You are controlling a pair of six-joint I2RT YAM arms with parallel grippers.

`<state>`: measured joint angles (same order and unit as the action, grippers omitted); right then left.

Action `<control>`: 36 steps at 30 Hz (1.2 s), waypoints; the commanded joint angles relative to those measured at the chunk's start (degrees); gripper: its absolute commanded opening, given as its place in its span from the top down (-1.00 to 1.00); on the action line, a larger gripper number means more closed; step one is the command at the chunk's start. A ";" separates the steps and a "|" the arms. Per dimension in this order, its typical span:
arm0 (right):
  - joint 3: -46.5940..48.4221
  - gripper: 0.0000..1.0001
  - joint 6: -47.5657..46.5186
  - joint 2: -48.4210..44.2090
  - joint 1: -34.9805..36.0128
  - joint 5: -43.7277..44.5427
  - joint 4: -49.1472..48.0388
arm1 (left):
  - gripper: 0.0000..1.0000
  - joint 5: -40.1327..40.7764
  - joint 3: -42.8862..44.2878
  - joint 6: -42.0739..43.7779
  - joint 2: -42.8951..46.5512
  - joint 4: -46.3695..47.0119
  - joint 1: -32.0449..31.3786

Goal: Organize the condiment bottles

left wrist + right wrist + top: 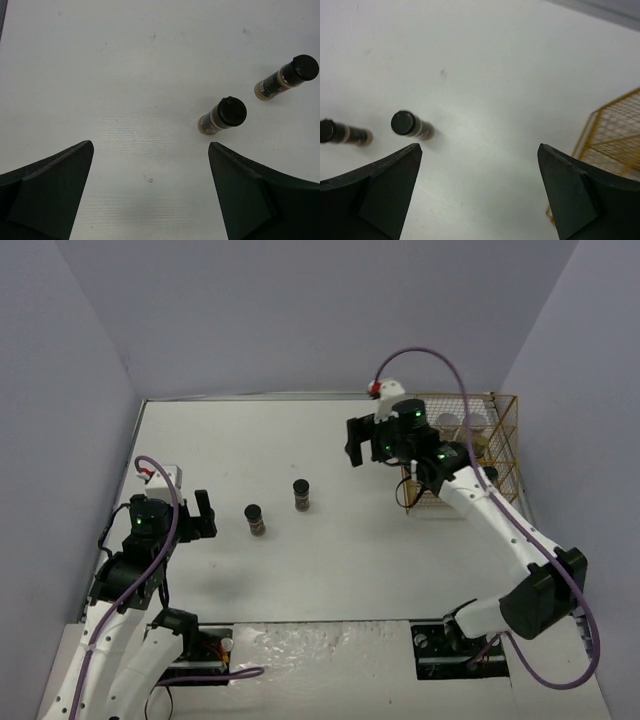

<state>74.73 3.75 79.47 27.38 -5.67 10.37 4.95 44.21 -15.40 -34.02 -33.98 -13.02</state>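
Two short dark jars with black lids stand upright on the white table, one (256, 519) to the left and one (300, 494) a little farther right and back. Both show in the left wrist view (222, 115) (286, 77) and in the right wrist view (411, 125) (342, 133). My left gripper (204, 514) is open and empty, just left of the nearer jar. My right gripper (365, 440) is open and empty, raised above the table left of the gold wire basket (500, 430). Pale-lidded bottles (447, 424) stand inside the basket, mostly hidden by my right arm.
The gold wire basket stands at the far right of the table; its corner shows in the right wrist view (615, 135). Grey walls close in the table at the back and both sides. My arm bases sit at the near edge.
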 commanded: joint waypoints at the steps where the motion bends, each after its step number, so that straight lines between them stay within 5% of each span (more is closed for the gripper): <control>1: 4.76 -0.97 -4.87 9.83 6.08 -4.82 -3.53 | -0.94 -0.07 1.50 0.65 -0.68 3.60 0.45; 13: 13.57 -0.91 -8.48 26.73 13.79 -7.99 -4.39 | -0.94 0.32 1.41 0.63 -0.26 3.73 0.36; 20: 14.91 -0.63 -8.76 31.72 15.17 -8.64 -4.48 | -0.94 0.49 1.34 0.63 -0.34 3.57 0.36; 33: 10.37 0.70 -8.53 29.30 14.60 -4.42 -5.19 | -0.94 0.41 1.41 0.63 -0.60 3.57 0.36; 36: 7.64 0.84 -6.62 24.43 13.14 -3.24 -5.13 | -0.94 0.49 1.32 0.63 -0.58 3.57 0.36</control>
<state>84.97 -4.46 112.39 42.30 -11.94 6.54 4.95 44.21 -15.40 -33.98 -33.98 -13.00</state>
